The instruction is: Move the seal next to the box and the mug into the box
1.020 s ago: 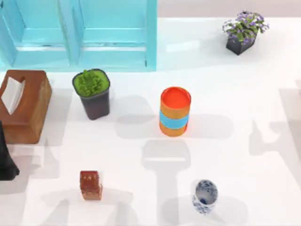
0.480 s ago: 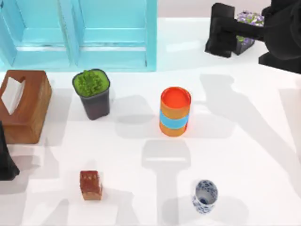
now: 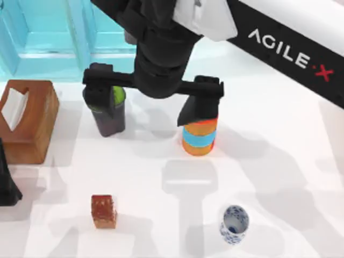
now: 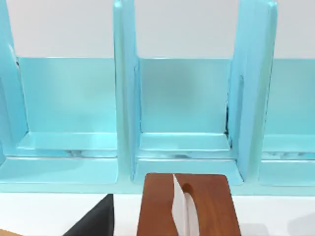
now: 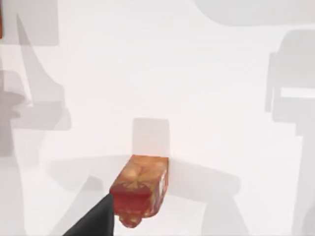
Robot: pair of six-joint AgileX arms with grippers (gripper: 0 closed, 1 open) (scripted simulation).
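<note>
Seal stands upright, long axis vertical; mug upright, mouth up.

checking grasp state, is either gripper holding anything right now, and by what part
Nothing is held. The right gripper is open above the table; the seal and mug stand free.

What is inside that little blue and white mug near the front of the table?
The mug stands upright with its mouth up; its white inner wall shows and nothing is seen in it. Its very bottom cannot be seen. The right arm's tool hangs farther back, above the table.
</note>
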